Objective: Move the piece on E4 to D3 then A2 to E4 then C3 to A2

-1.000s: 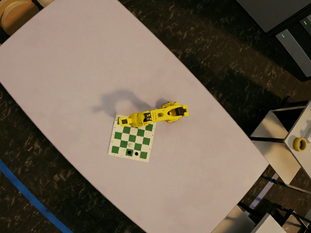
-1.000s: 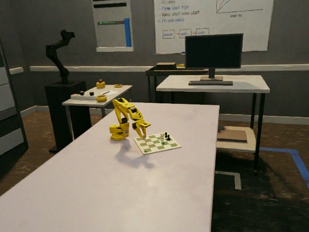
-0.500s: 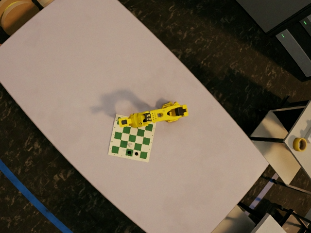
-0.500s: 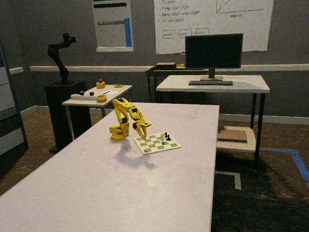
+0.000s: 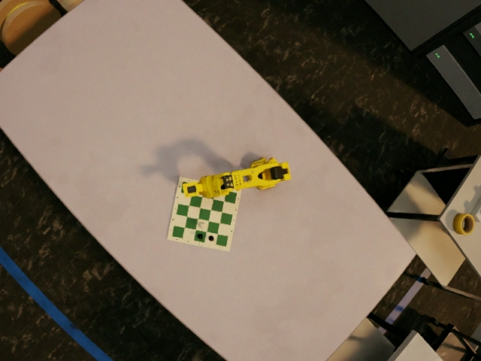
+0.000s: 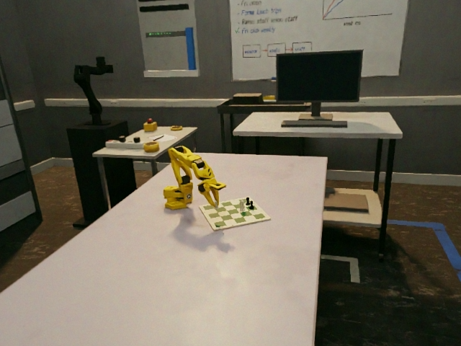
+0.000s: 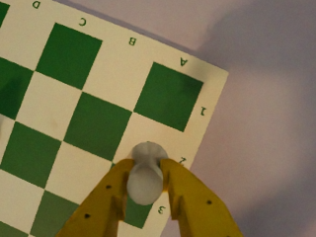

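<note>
Letters A, B, C and D along one edge of the chessboard [image 5: 169, 235] [image 6: 231, 225] [image 7: 213, 77], numbers 1, 2 and 3 down another (upside down in the wrist view), "Fri club weekly" on a whiteboard [image 6: 357, 45]

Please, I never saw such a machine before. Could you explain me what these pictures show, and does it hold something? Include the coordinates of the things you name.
The machine is a yellow robot arm [image 5: 243, 179] [image 6: 178, 165]. Its tool [image 5: 192, 189] [image 6: 215, 205] [image 7: 148, 173] is the two-fingered end.

The top picture looks down from above. The exterior picture looks from the side, across the room. The wrist picture comes from beside the fingers.

On the table [image 5: 97, 97] [image 6: 167, 282] [image 7: 278, 148] lies a green-and-white board [image 5: 169, 238] [image 6: 215, 226] [image 7: 116, 61]. Two black pieces [image 5: 200, 235] [image 6: 251, 205] and a pale piece [image 5: 201, 224] [image 6: 242, 205] stand near one edge.

The closed fingers hold another light-coloured piece [image 7: 145, 187]. Its exact type is hard to tell.
</note>
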Controlling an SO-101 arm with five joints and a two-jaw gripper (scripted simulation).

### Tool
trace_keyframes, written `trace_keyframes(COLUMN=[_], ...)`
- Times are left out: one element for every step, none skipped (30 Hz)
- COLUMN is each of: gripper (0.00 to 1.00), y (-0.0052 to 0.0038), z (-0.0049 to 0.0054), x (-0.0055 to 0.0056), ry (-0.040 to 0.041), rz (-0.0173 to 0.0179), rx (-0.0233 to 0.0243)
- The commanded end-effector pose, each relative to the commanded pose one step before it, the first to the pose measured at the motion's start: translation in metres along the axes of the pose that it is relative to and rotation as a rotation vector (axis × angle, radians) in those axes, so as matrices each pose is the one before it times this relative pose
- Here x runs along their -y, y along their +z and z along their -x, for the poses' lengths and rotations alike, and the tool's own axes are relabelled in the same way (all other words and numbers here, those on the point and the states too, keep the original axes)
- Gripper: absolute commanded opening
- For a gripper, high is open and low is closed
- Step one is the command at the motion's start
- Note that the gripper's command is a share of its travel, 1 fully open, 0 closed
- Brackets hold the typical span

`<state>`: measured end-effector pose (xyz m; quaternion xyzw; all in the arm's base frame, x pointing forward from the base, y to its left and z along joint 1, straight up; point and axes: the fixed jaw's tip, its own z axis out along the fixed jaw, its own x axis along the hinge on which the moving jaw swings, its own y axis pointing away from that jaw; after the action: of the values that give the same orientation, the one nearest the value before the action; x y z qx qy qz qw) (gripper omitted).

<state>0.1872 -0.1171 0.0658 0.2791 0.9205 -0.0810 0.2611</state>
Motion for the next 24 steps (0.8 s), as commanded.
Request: trace_keyframes(gripper=[0.0, 0.0, 0.0, 0.0, 0.0, 0.0, 0.0, 0.0, 0.0, 0.0, 0.0, 0.0, 0.0, 0.0, 0.0, 0.0, 0.0, 0.0, 0.0, 0.0, 0.0, 0.0, 0.0, 0.0], y=[0.002497, 0.000758, 0.000811, 0.000858, 0.000902, 0.000975, 0.001035, 0.001062, 0.001085, 0.0011, 0.001109, 0.00111, 0.001107, 0.001172, 0.001156, 0.001132, 0.0, 0.0, 0.001104, 0.001069, 0.001031, 0.000986, 0.000966, 0.000951], z=[-0.00204, -0.00045, -0.00049, -0.00053, -0.00057, -0.00056, -0.00056, -0.00059, -0.00062, -0.00065, -0.00067, -0.00069, -0.0007, -0.00063, -0.00064, -0.00064, 0.0, 0.0, -0.00065, -0.00064, -0.00064, -0.00062, -0.00058, -0.00052], x=[-0.00255, -0.00001, -0.00001, -0.00001, -0.00001, -0.00001, -0.00001, -0.00001, -0.00001, -0.00001, -0.00001, -0.00001, -0.00001, -0.00001, -0.00001, -0.00001, 0.0, 0.0, -0.00001, -0.00001, -0.00001, -0.00001, -0.00001, -0.00001], ry=[-0.01847, 0.0, 0.0, 0.0, 0.0, 0.0, 0.0, 0.0, 0.0, 0.0, 0.0, 0.0, 0.0, 0.0, 0.0, 0.0, 0.0, 0.0, 0.0, 0.0, 0.0, 0.0, 0.0, 0.0], rz=[0.00678, 0.0, 0.0, 0.0, 0.0, 0.0, 0.0, 0.0, 0.0, 0.0, 0.0, 0.0, 0.0, 0.0, 0.0, 0.0, 0.0, 0.0, 0.0, 0.0, 0.0, 0.0, 0.0, 0.0], rx=[-0.00662, -0.00001, -0.00002, -0.00001, -0.00003, -0.00001, -0.00002, -0.00001, -0.00003, -0.00002, -0.00003, -0.00002, -0.00004, -0.00002, -0.00003, -0.00002, 0.0, 0.0, -0.00003, -0.00002, -0.00004, -0.00003, -0.00003, -0.00002])
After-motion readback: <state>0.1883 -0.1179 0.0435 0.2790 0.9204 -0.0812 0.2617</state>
